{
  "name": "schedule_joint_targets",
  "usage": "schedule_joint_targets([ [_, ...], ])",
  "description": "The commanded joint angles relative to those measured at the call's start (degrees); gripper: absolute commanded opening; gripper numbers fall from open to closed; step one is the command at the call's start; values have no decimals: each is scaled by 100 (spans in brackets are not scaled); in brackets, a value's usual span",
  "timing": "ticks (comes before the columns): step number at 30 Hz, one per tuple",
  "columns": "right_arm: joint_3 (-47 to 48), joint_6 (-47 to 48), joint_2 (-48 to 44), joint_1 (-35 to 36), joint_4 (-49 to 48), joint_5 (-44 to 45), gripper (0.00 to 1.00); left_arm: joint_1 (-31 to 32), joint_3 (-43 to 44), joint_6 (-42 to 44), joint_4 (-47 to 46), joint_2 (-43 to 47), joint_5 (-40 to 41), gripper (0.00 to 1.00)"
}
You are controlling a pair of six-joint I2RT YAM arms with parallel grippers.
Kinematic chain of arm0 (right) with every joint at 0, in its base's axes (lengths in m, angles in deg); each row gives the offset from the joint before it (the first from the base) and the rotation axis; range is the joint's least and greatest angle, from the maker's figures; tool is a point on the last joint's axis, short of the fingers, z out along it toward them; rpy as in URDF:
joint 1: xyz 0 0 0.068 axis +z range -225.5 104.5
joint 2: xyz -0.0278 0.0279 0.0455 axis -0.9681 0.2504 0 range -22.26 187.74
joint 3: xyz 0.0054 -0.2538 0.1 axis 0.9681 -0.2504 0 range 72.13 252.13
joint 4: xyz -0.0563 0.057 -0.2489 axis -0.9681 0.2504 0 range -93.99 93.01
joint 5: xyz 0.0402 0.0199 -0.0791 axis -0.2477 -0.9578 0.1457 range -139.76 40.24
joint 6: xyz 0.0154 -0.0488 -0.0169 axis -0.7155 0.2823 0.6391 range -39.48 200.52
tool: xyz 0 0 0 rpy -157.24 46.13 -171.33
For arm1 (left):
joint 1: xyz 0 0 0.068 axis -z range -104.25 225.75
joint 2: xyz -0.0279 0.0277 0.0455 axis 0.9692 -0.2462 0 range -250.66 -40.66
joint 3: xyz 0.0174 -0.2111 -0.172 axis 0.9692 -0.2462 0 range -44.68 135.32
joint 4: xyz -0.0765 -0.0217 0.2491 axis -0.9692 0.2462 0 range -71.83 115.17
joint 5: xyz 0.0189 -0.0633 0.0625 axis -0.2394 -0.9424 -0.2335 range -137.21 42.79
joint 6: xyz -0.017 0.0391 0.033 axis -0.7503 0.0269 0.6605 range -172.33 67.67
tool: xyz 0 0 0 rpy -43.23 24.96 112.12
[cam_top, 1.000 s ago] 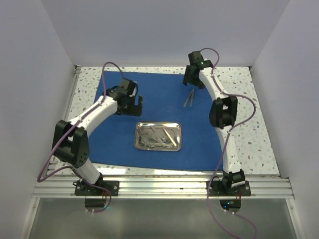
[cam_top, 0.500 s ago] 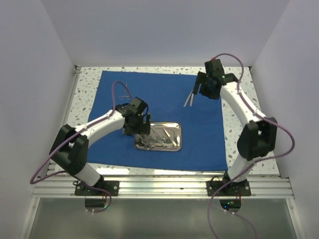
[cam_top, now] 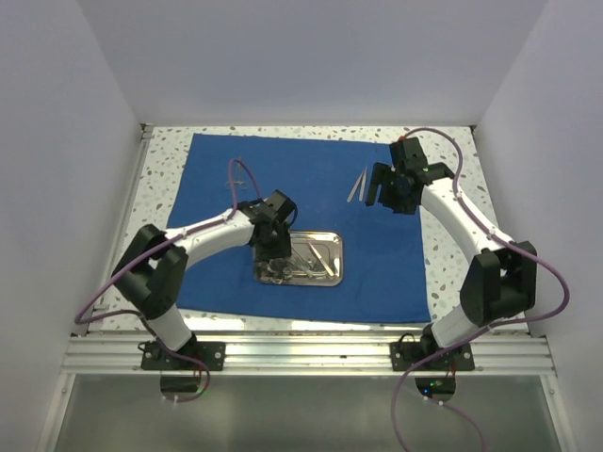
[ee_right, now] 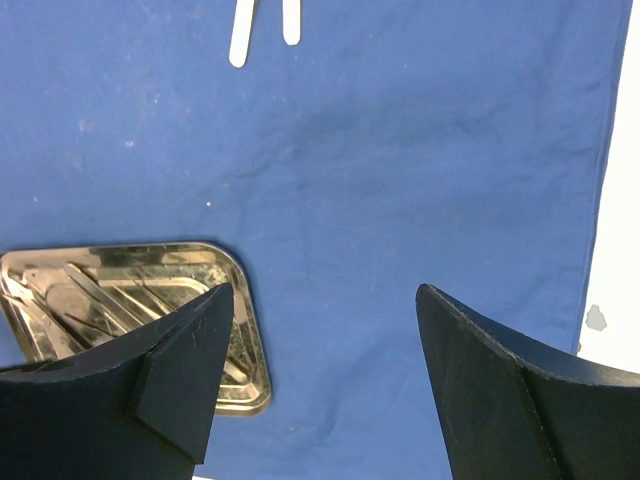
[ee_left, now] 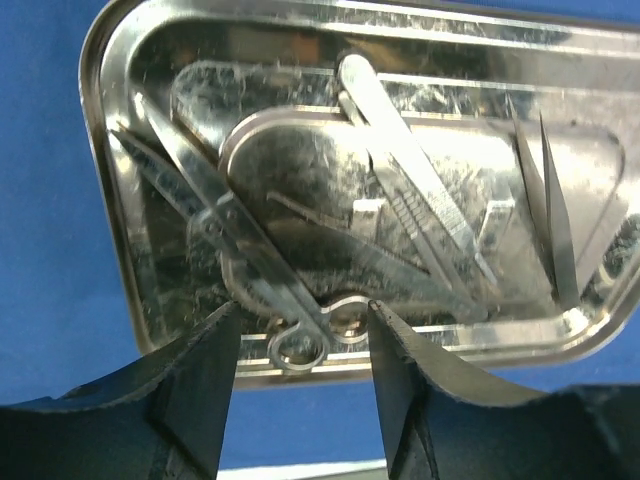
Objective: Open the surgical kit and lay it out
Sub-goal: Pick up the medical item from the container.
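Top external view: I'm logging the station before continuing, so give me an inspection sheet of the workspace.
Surface: speckled table, blue cloth spread flat on it.
Job's things: steel tray on the cloth holding scissors and other instruments; tweezers on the cloth beyond it.
Clutter: nothing seen.
Grippers: left gripper open, straddling the scissors' ring handles; right gripper open, holding nothing.
Cables: purple cables looped along both arms.
Surroundings: plain white walls.

An overhead camera looks down on the whole table (cam_top: 160,174); both wrist cameras, closer, share the tray (ee_left: 300,30).
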Motion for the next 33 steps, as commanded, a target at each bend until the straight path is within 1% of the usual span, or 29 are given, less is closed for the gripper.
schedule_joint_targets([
  [1,-57,-40,-292,29,-113,-175,77,64,324,-182,48,-356,260,56],
  [3,-84,-49,-309,29,-95,-184,77,90,359,-208,57,-462,296,55],
  [8,-145,13,-415,20,-51,-149,77,116,517,-261,188,-779,392,49],
  [12,-224,57,-450,20,-25,-148,77,134,570,-279,224,-902,410,43],
  [13,-233,57,-450,20,-33,-157,77,134,579,-279,232,-928,419,38],
  [15,-259,66,-424,20,-42,-175,77,134,614,-244,259,-981,410,33],
  [16,-251,66,-415,29,-42,-175,77,151,623,-235,285,-990,401,26],
  [18,-242,74,-380,29,-51,-192,77,160,649,-226,329,-999,410,17],
  [19,-233,74,-371,20,-51,-192,77,152,667,-235,373,-999,419,8],
  [21,-207,74,-327,29,-51,-193,77,169,711,-226,425,-973,428,1],
  [26,-145,83,-265,20,-34,-201,76,169,904,-217,768,-788,480,0],
  [33,-93,74,-327,29,19,-193,76,187,1141,-226,1313,-147,507,0],
])
